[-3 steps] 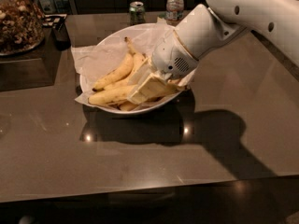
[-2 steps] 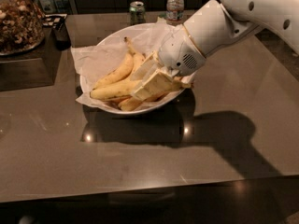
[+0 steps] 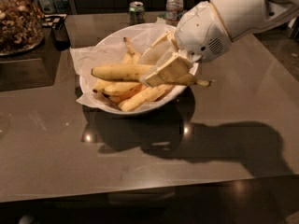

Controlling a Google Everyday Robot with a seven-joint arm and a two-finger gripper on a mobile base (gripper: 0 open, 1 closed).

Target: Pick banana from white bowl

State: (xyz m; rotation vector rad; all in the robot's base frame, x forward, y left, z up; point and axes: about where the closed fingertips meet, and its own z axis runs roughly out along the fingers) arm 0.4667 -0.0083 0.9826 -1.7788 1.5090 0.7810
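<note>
The white bowl (image 3: 98,45), lined with crumpled white paper, stands on the dark table and holds several yellow bananas. My gripper (image 3: 162,65) hangs over the bowl's right half and is shut on the banana (image 3: 121,72), the long, nearly straight one. It holds the banana level above the other bananas, one end pointing left, the dark stem end sticking out past the bowl's right rim.
A green can (image 3: 136,12) and a water bottle (image 3: 174,3) stand behind the bowl. A large glass jar of nuts (image 3: 18,22) sits at the far left on a dark counter block. The table's front edge runs near the bottom.
My gripper has risen out of the bowl and moved right, lifting the long banana off the pile. The other bananas stay in the bowl.
</note>
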